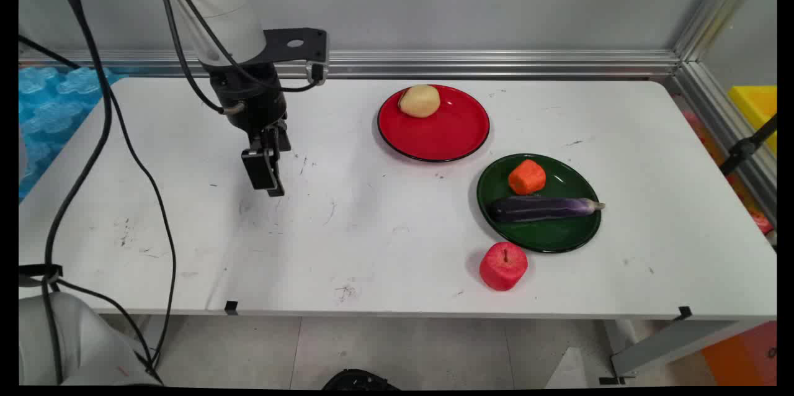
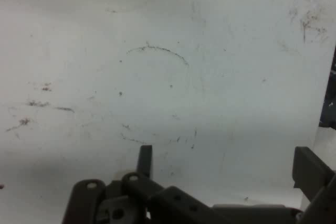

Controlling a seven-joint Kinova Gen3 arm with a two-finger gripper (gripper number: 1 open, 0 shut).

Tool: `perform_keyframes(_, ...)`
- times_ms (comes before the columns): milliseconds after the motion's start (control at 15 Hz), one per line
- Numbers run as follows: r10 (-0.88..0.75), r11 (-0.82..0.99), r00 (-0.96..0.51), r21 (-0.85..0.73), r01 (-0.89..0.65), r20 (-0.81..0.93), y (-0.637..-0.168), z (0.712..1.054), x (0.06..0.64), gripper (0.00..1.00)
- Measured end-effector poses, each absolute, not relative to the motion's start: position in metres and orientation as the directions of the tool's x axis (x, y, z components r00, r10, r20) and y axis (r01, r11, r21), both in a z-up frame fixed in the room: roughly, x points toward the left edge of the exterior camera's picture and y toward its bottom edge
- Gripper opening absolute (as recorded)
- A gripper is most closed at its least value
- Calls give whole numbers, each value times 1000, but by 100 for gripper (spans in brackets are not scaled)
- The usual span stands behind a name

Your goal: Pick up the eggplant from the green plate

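Nearest the table's point(image 1: 372, 241) front edge, a red apple point(image 1: 503, 266) is seen standing on the bare surface, just beside the rim of a green plate point(image 1: 558, 238). On that plate a purple eggplant point(image 1: 544, 208) is laid lengthwise, with an orange carrot piece point(image 1: 527, 177) just behind it. The apple and the carrot piece are judged to be light, stiff and fairly smooth, best gripped across their middles. The eggplant would best be taken across its thick mid-body, not along its length.

Further left and well apart from all of these, the gripper point(image 1: 265, 175) is held well above a scuffed, bare part of the table. In the hand view its fingers point(image 2: 145, 158) are shown spread wide, and nothing is held between them; only marked tabletop point(image 2: 168, 77) is seen below.

Further back, a red plate point(image 1: 443, 135) is set, with a pale potato point(image 1: 420, 100) resting at its far rim; it is judged rounded and firm, so a grasp across its short width would be suited
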State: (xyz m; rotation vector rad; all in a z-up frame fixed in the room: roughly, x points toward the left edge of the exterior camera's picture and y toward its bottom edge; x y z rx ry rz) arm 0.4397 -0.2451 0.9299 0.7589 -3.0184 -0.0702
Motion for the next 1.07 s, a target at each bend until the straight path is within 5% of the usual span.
perform_keyframes(1067,-505,863,-861,52,-502,59,-256,925,425,100)
